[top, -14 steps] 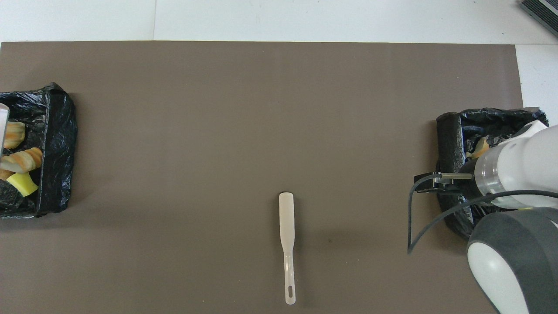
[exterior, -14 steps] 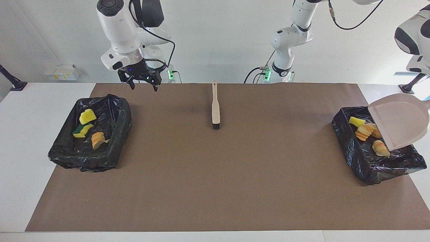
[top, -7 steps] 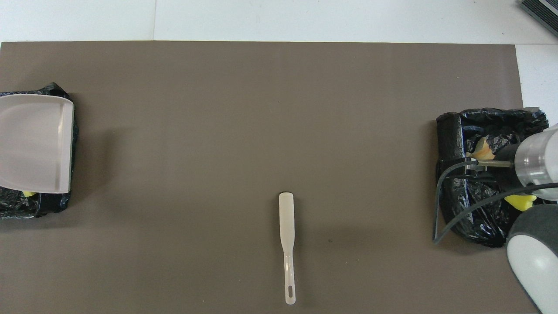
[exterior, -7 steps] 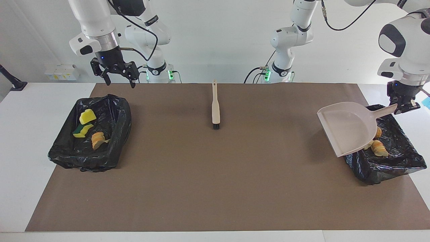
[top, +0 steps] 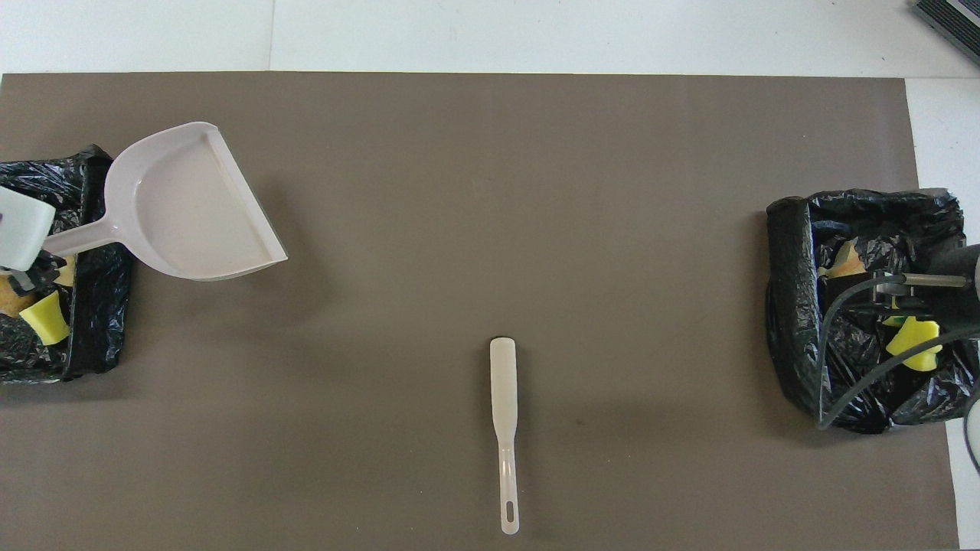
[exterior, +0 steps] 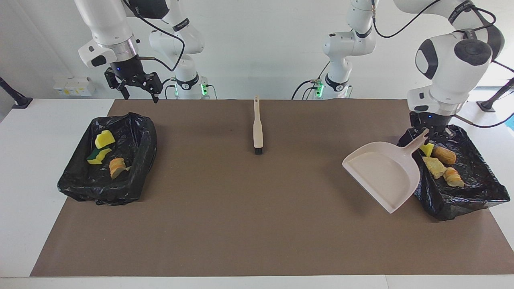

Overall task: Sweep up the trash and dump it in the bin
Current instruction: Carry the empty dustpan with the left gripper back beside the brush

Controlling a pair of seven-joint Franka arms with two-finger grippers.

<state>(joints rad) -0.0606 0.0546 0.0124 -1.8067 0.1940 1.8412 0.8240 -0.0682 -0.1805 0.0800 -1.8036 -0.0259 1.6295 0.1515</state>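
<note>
Smooth beige dustpan point(exterior: 381, 173) in left claw point(exterior: 425, 133); right claw point(exterior: 136, 89) spread, empty.

Bright, even overhead light; soft shadows on the mat point(exterior: 257, 224); both views sharp.

3 trash bits point(exterior: 105, 154) in one black-lined bin point(exterior: 72, 186), 4 in other point(exterior: 474, 200)
</note>
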